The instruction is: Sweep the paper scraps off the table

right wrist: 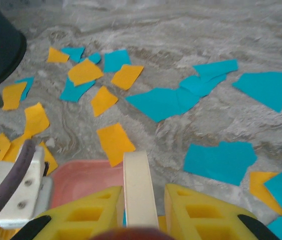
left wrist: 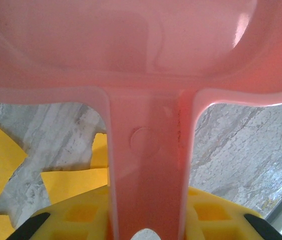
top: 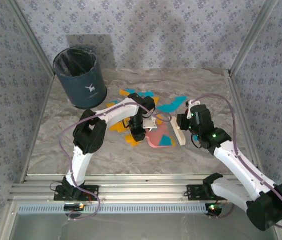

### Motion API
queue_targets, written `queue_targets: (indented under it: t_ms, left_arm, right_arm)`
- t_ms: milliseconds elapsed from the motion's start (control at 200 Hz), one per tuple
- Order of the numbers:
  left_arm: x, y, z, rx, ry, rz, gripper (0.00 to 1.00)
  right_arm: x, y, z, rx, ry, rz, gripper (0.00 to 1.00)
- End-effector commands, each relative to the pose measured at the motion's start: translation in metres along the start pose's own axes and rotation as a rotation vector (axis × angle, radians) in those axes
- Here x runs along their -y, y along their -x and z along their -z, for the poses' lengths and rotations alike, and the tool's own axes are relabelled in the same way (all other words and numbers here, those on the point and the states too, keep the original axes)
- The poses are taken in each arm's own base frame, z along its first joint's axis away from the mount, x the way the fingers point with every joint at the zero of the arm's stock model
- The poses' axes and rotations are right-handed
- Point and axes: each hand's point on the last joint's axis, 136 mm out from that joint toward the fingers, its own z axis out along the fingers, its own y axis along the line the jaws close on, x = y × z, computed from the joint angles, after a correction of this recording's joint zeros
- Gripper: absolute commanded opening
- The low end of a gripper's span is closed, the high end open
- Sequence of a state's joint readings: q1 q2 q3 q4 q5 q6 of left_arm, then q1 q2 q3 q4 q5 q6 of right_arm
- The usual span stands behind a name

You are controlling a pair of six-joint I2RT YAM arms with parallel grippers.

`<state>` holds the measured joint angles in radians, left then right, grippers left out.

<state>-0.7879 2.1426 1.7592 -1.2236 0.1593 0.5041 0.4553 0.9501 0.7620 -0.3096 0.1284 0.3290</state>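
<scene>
Setup sits in a little booth: back wall (top: 171,30), left wall (top: 6,100) and right wall (top: 278,90) are all done in blue-grey floral paper. Aluminium posts (top: 30,37) run up the back corners. The tabletop (top: 51,145) is a grey-beige marble look, with aluminium rails (top: 141,187) along the near edge. Light's pretty soft, and there's one dark shadow (top: 106,50) on the back wall.

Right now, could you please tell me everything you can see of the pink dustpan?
The pink dustpan is glossy, opaque plastic: a shallow scoop with a raised rim and a flat handle bearing a round moulded mark. It sits at the middle of the table among paper scraps, its handle clamped by the left gripper.
</scene>
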Motion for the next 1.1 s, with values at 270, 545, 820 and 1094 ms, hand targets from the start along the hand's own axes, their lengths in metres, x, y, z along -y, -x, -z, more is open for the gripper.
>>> queue_targets:
  t_ms: [270,545,820,1094]
  left_arm:
    - [0.013,-0.012,0.009,-0.012,-0.007,-0.014,0.0]
    - [0.017,-0.022,0.01,-0.035,-0.009,-0.018,0.0]
    - [0.021,-0.032,0.016,-0.034,0.002,-0.027,0.0]
    - [0.028,-0.028,0.007,-0.045,-0.041,-0.024,0.0]
  right_arm:
    - [0.045,-0.006,0.012,0.048,-0.25,-0.02,0.0]
    - [0.038,-0.024,-0.004,-0.005,-0.225,-0.008,0.0]
    - [0.036,-0.028,-0.007,-0.016,-0.215,-0.004,0.0]
    - [0.023,-0.037,-0.015,-0.025,-0.146,-0.04,0.0]
